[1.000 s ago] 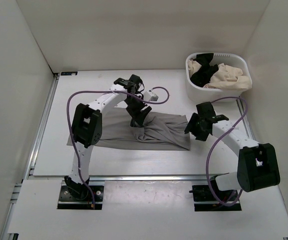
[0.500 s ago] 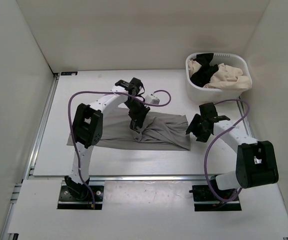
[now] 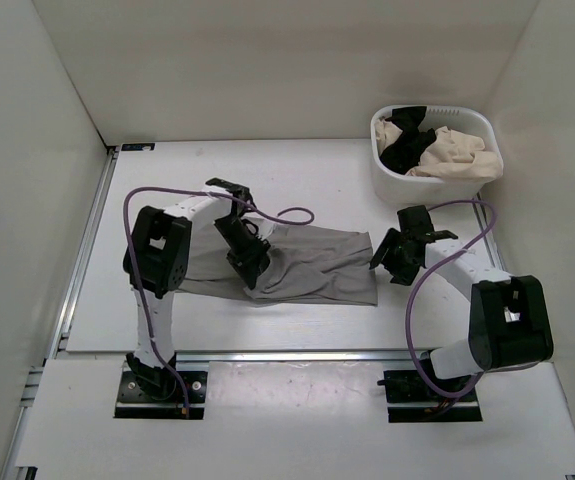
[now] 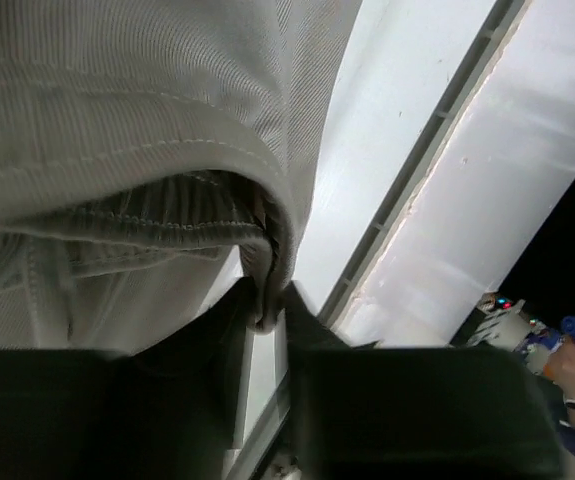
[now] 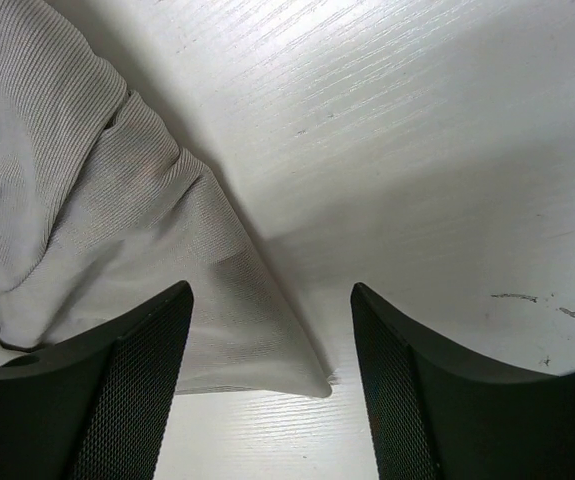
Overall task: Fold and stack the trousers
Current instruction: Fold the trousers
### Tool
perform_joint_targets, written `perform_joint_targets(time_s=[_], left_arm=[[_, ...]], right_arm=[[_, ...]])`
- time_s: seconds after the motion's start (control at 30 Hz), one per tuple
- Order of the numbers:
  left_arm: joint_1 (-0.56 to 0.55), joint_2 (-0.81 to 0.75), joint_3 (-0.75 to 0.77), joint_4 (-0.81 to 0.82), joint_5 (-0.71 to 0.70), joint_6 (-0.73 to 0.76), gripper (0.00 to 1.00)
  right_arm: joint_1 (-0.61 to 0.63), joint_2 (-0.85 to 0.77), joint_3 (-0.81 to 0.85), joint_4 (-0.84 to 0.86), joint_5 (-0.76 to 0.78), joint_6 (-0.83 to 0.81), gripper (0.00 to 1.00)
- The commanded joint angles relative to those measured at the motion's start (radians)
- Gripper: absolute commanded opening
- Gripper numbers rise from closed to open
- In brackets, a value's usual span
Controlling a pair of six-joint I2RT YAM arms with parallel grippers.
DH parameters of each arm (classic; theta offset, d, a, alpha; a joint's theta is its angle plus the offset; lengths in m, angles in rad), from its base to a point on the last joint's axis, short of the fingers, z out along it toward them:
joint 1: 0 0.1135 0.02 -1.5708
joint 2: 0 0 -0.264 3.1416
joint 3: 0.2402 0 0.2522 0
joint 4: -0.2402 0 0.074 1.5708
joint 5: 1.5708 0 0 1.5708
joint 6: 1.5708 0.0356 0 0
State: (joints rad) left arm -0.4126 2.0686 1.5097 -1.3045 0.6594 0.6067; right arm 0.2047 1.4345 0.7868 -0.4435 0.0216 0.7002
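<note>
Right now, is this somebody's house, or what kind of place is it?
Probably a robot test bench, not a home: a white table boxed in by plain white walls, a left arm and a right arm bolted at its near edge, and the trousers and a laundry basket to practise on.

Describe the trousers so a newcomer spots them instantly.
Across the middle of the white table stretches one long cloth: the trousers. They are plain mid-grey and lie outside the white basket at the far right, which holds the black garment and cream garment.
</note>
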Motion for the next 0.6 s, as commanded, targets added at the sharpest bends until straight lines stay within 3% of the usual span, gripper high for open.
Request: perform_joint_targets(time_s=[0.0,0.07,0.13,0.23,0.27,0.43,0.57], left_arm=[[0.031,-0.031,-0.006,0.010,0.074,0.036,0.38],[0.041,-0.042,-0.016,0.010,0.065,0.036,0.50],[0.052,-0.053,-0.016,-0.010,0.089,0.063,0.69],[0.093,-0.091,-0.005,-0.010,0.105,0.064,0.84],[0.119,-0.100,0.021,-0.010,0.114,0.064,1.00],[0.153,-0.099,0.096,0.085,0.126,-0.030,1.00],[0.080,-0.018,0.151,0.171,0.082,-0.109,1.00]], right_arm=[[-0.002,0.003,-0.011,0.008,-0.014,-0.010,0.70],[-0.002,0.003,-0.011,0.008,-0.014,-0.010,0.73],[-0.002,0.012,-0.011,0.019,-0.025,-0.010,0.73],[-0.002,0.023,-0.001,0.028,-0.034,-0.010,0.73],[-0.002,0.023,-0.001,0.028,-0.034,-0.010,0.73],[-0.002,0.058,-0.001,0.040,-0.052,-0.010,0.73],[-0.002,0.096,-0.001,0.066,-0.090,-0.010,0.70]])
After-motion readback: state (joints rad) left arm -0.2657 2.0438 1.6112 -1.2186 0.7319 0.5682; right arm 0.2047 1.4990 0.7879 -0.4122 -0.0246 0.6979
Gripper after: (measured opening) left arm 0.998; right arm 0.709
